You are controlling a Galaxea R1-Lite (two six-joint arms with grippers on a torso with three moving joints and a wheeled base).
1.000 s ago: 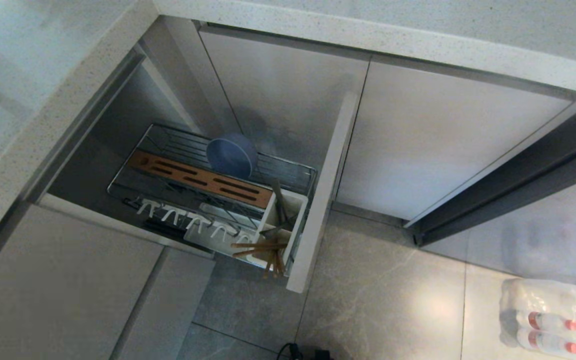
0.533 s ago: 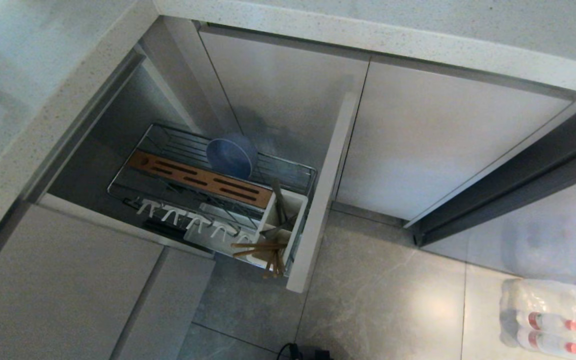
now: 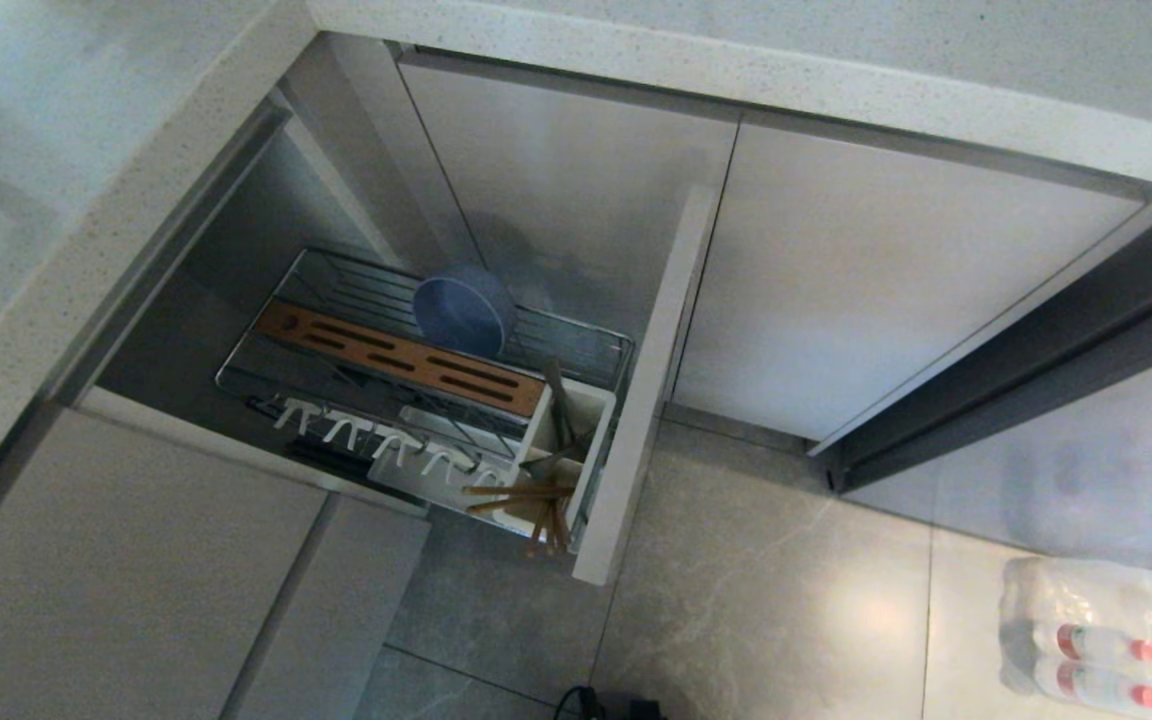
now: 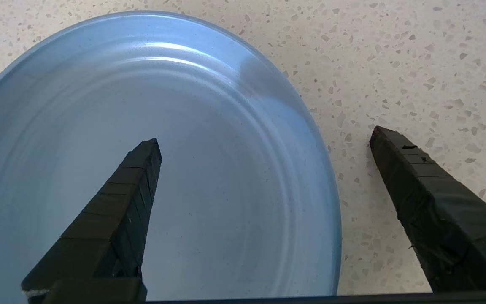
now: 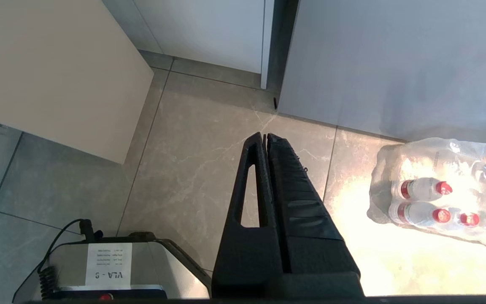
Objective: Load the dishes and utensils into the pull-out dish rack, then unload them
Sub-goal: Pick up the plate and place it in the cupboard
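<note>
Head camera looks steeply down at the rack [image 3: 426,385]; left wrist hangs close over the plate [image 4: 209,160]; right wrist faces the floor [image 5: 192,169] (shared: bottles [image 3: 1106,640]).

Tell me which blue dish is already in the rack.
The blue-grey bowl, standing on edge behind the wooden strip; the light-blue plate lies on the counter.

Black grippers, grey base

The left gripper [image 4: 264,135] has two tapered black fingers [image 4: 120,202] with a ridged, taped-looking surface. The right gripper [image 5: 265,136] is matte black with a long slot in one finger. The base [image 5: 108,270] is grey, with a white "VLA" label and a coiled black cable.
</note>
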